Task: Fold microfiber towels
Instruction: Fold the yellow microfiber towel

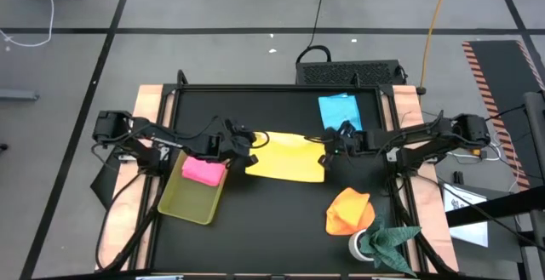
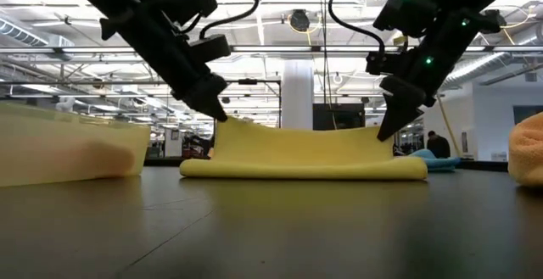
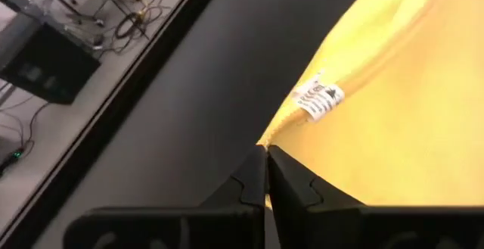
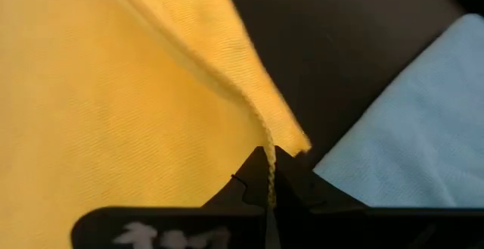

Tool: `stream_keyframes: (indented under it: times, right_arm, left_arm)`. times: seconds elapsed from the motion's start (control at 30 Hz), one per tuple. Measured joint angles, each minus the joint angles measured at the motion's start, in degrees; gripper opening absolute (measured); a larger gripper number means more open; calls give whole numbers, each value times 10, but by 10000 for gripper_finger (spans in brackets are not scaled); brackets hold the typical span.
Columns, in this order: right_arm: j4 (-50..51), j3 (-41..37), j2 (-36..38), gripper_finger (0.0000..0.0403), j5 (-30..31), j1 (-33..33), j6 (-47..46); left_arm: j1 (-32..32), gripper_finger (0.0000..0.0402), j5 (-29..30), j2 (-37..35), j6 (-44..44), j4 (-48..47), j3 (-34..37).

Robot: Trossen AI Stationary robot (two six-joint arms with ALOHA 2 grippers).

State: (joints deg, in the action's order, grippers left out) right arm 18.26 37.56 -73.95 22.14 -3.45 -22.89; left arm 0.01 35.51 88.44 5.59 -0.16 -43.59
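Note:
A yellow towel point(image 1: 285, 157) lies at the table's middle, doubled over, its rounded fold point(image 2: 305, 170) resting on the table toward the near side. My left gripper point(image 1: 247, 150) is shut on its left corner and my right gripper point(image 1: 328, 155) is shut on its right corner. A pink towel point(image 1: 203, 171) lies bunched in the yellow-green tray point(image 1: 189, 203) on the left. Flat at the far right lies a light blue towel point(image 1: 341, 111), and an orange towel point(image 1: 349, 212) sits crumpled at the near right. My left gripper pinches the yellow towel's left corner point(image 3: 266, 139) between its two fingertips, slanting down from the table's left. The corner is raised off the table, and the upper layer sags between the two grippers. My right gripper pinches the towel's right corner by its hemmed edge point(image 4: 268, 144) between its two fingertips, slanting down from the table's right. That corner point(image 2: 383, 131) is held up while the fold below stays on the table.
A green leafy plant in a white pot stands at the near right corner. The tray's wall point(image 2: 68, 147) stands close to the left of the yellow towel. Bare black table point(image 1: 272, 229) spreads in front of the towel toward the near edge.

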Motion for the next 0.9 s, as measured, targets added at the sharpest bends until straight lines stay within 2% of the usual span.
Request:
stream_keyframes:
  times: [0.13,0.33,0.73,0.9]
  right_arm:
    - [0,0,0,0,-1,-3,4]
    - [-6,0,-5,0,1,-35,14]
    - [-29,0,-47,0,2,-75,22]
    - [-52,0,-69,3,6,-83,33]
  left_arm:
    - [-4,5,-1,-1,-9,0,-1]
    - [28,4,-2,2,17,-2,-1]
    - [82,25,-30,84,23,59,-1]
    - [93,26,-31,85,22,60,-1]
